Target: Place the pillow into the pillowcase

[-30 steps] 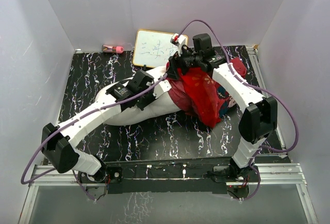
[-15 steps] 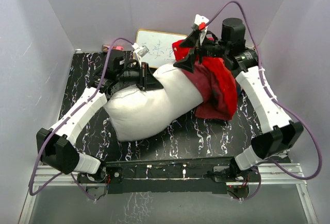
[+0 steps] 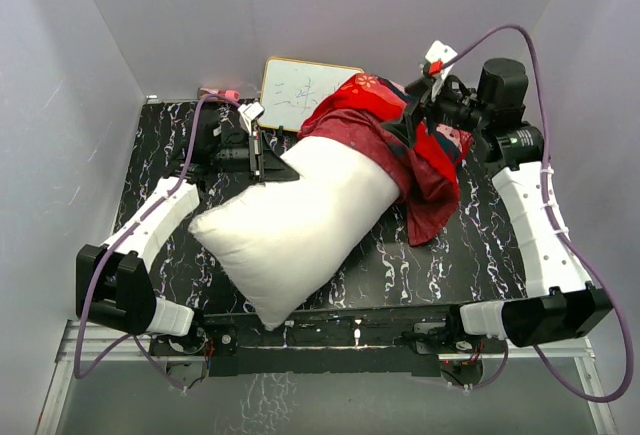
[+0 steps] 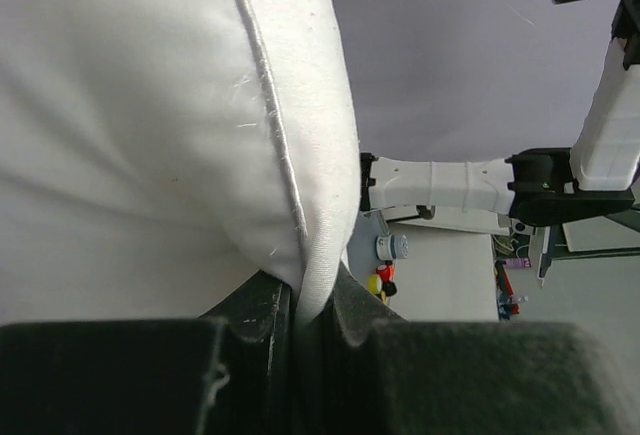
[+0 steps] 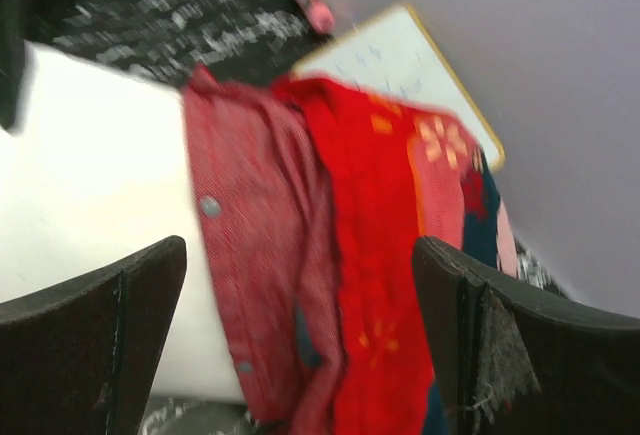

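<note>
The white pillow [image 3: 300, 225] lies diagonally across the black marbled table, its near corner at the front edge. My left gripper [image 3: 262, 155] is shut on the seam of its far left edge; the left wrist view shows the pillow [image 4: 150, 125] with its edge pinched between the jaws of my left gripper [image 4: 315, 300]. The red pillowcase [image 3: 400, 145] is draped over the pillow's far right end. My right gripper [image 3: 418, 110] is open just above it. In the right wrist view the gripper [image 5: 298, 245] has its jaws wide apart over the pillowcase [image 5: 370, 255], and the pillow [image 5: 90, 185] shows at the left.
A small framed whiteboard [image 3: 300, 90] leans at the back wall, also in the right wrist view [image 5: 400, 65]. A pink object [image 3: 222, 95] lies beside it. Grey walls close in the left, back and right sides.
The pillow has swung toward the front, held by the left gripper. The right gripper has let go of the pillowcase, which now lies over the pillow's end, and has moved right.
</note>
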You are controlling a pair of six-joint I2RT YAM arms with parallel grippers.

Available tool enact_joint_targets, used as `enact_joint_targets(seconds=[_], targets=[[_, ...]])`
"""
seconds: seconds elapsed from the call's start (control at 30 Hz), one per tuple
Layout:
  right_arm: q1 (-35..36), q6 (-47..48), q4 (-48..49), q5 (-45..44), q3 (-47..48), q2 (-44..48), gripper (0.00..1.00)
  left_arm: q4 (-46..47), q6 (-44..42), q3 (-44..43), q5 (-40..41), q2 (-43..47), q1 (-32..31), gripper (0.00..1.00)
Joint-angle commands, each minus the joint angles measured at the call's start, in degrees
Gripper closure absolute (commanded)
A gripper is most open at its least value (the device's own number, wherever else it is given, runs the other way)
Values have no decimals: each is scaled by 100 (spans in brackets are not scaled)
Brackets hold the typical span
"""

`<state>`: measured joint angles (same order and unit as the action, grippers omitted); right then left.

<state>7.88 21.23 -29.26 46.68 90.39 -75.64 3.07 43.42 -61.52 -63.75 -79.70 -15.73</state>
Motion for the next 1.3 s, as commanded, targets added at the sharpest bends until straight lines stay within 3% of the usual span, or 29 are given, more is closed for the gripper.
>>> enact_joint_targets(seconds=[0.0,0.2,0.5,0.53,0.6,0.63,0.7,0.8,0.93,0.97,1.07,1.13,1.2,1.27], targets=[[-406,679,-368,-1547,-897,336,1,-85,-488,-263,-499,341,175,100],[-967,1441,-555,-2423,-2101,707,1,-869,-1097,-615,-399,159,265,100],[-1102,1744,-582,-3145,-2781,418,1,-1108,-1320,-704,-404,157,331,100],[-1104,1797,-554,-3218,-2688,296,13,-1163,-1358,-717,-394,157,342,100],[-1142,1877,-407,-3385,-2181,37,63,-1354,-1500,-778,-359,6,356,100],[-1166,1941,-246,-3418,-1938,-105,79,-1486,-1609,-819,-327,-5,368,100],[-1178,2130,201,-3558,-1311,-456,91,-1748,-1837,-888,-273,-46,391,100],[-1178,2064,1094,-3885,71,-1361,92,-1970,-2093,-904,-218,-125,415,100],[-1143,1223,1526,-4655,3047,-3360,89,-2024,-2195,-809,-185,-217,426,100],[-1099,1120,1418,-4899,3792,-3836,79,-2018,-2197,-791,-181,-240,428,100],[-861,1338,902,-5529,5459,-4941,28,-1937,-2146,-716,-153,-280,435,100],[-825,1509,718,-5642,5328,-4937,2,-1895,-2117,-664,-134,-274,434,100],[-824,1424,698,-5030,4402,-4309,1,-1910,-2118,-628,-102,-260,439,100],[-828,1511,763,-3940,2836,-3387,1,-1890,-2112,-581,-77,-240,441,100]])
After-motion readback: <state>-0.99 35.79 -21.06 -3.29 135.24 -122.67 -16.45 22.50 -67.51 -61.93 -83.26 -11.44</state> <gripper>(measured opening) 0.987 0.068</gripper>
